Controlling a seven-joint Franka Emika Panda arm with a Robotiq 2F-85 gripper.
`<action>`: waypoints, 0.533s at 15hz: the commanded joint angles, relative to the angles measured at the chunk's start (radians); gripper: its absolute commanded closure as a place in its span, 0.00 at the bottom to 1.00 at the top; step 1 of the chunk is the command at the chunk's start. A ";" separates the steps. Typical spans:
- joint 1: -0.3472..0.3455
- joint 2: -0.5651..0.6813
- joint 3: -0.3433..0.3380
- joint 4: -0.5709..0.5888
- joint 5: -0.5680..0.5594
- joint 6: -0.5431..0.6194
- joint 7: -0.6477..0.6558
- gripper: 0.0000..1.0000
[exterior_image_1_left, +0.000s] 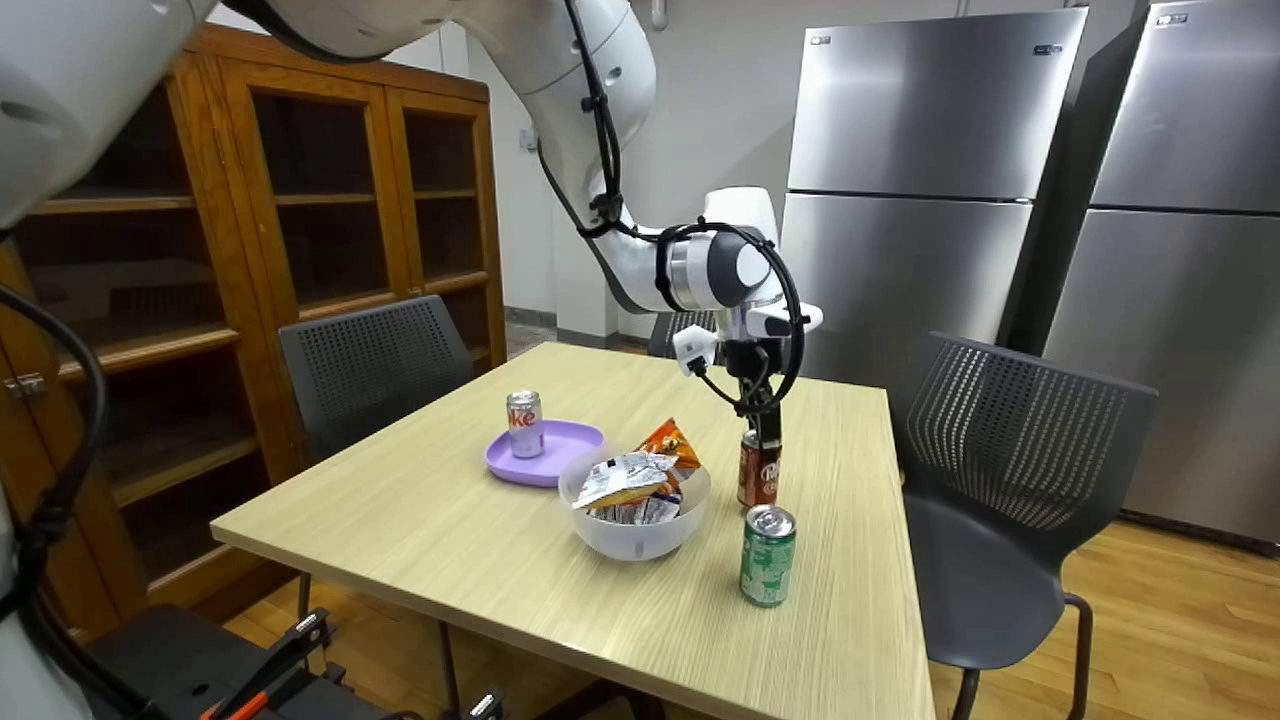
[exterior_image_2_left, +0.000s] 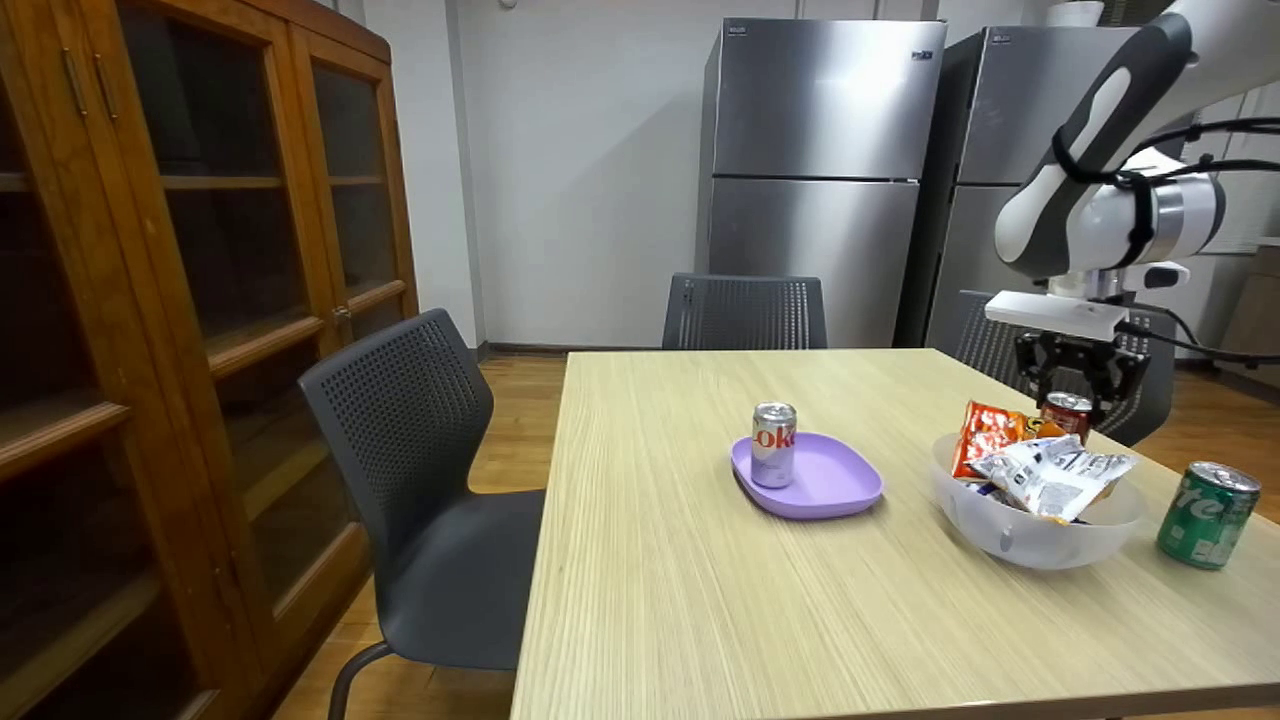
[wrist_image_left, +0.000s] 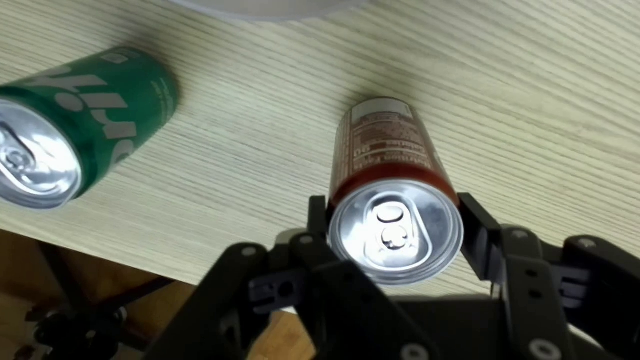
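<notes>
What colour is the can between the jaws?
Can: brownish red, with silver lid; best in wrist view.

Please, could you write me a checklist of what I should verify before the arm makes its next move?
1. Pincer has fingers on both sides of the dark red can: ok.
2. The dark red can is upright: ok.
3. Grip is firm: cannot tell from pictures.
4. Apart from the green can: ok, table shows between them.
5. Apart from the bowl: ok in the wrist view.
6. Purple plate unoccupied: not ok, a silver can stands on it.
</notes>
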 joint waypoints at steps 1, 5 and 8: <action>0.021 -0.066 0.005 -0.035 0.009 0.023 -0.033 0.62; 0.048 -0.101 0.007 -0.047 0.004 0.050 -0.029 0.62; 0.069 -0.128 0.014 -0.057 0.001 0.073 -0.033 0.62</action>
